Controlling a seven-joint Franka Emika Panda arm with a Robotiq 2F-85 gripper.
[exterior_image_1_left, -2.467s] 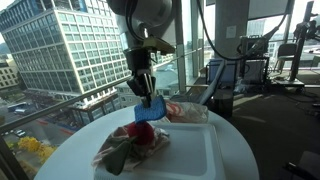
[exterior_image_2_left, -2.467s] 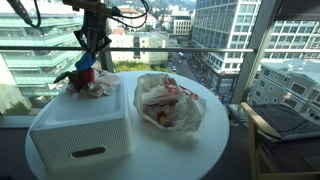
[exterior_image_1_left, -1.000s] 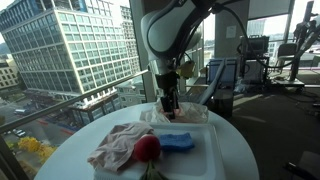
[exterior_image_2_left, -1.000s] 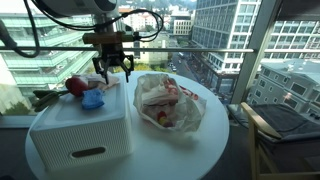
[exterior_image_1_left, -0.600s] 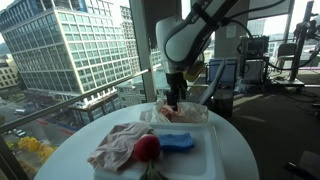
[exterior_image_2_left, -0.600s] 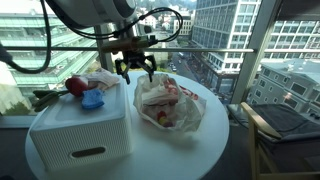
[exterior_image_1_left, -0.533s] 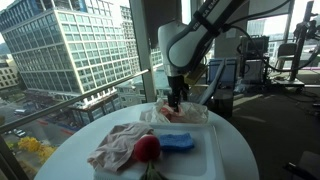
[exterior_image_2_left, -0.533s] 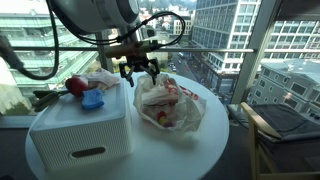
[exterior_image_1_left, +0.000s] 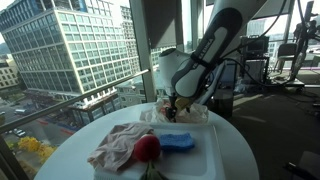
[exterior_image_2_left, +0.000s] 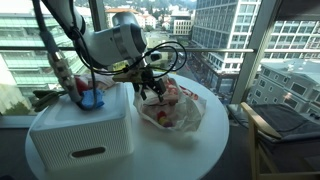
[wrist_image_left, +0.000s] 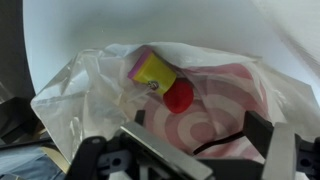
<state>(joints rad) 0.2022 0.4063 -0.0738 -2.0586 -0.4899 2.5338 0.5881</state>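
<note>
Plastic, clear and crinkled, with a red-and-white swirl printed on it: the bag (wrist_image_left: 85, 85) lies on the round white surface (exterior_image_2_left: 195, 150) just beside the white box (exterior_image_2_left: 80, 130). The arm (exterior_image_1_left: 215, 50) has its jaws right above the bag's mouth. They stand spread as wide as they go and hold nothing.

The wrist view looks straight down into the bag. A yellow-and-purple piece (wrist_image_left: 150, 68) sits there with a small red ball (wrist_image_left: 179, 96) touching it. Both lie slightly off the line between the jaws rather than squarely under them.

From where I stand, the care lies in the film. I'd say come down straight and slow, centred over one piece only, so a finger doesn't snag a fold and drag the whole bag along. The ball looks likely to roll, so the jaws should close around its middle. The blocky piece looks the easier hold.

On top of the box lie a rumpled cloth (exterior_image_1_left: 118, 148), a round red thing with green leaves and something blue (exterior_image_1_left: 180, 142), well apart from the jaws.

The room is glass-walled and high up, with office blocks (exterior_image_1_left: 60, 45) outside and a wooden-armed chair (exterior_image_2_left: 285, 125) off to one side.
</note>
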